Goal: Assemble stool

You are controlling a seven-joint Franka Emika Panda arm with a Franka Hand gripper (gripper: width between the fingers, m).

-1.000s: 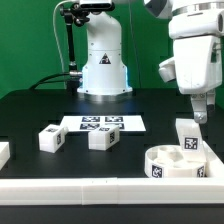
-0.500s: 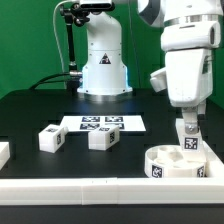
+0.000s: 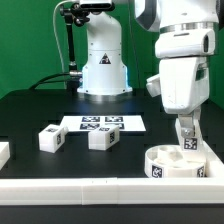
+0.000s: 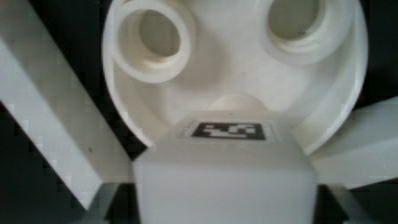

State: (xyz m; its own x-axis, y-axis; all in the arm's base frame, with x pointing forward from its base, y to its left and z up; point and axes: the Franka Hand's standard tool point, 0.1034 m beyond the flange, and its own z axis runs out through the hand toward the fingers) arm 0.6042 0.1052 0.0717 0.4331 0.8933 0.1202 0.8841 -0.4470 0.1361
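i have the tool (image 3: pixel 187 137) down over the round seat (image 3: pixel 175 170), which lies on the black bench (image 3: pixel 30 115) at the exterior view's right, just behind the front rail (image 3: pixel 80 188). in the wrist view its fingers (image 4: pixel 114 205) sit flush against both sides of the upright leg (image 4: pixel 224 170) standing on the seat, so it looks clamped narrow on that leg. a loose leg (image 3: pixel 50 138) and a second loose leg (image 3: pixel 102 138) lie in front of the marker board (image 3: pixel 100 124), well apart from the seat

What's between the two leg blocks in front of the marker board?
Nothing: the exterior view shows only bare table between one leg block and the other leg block.
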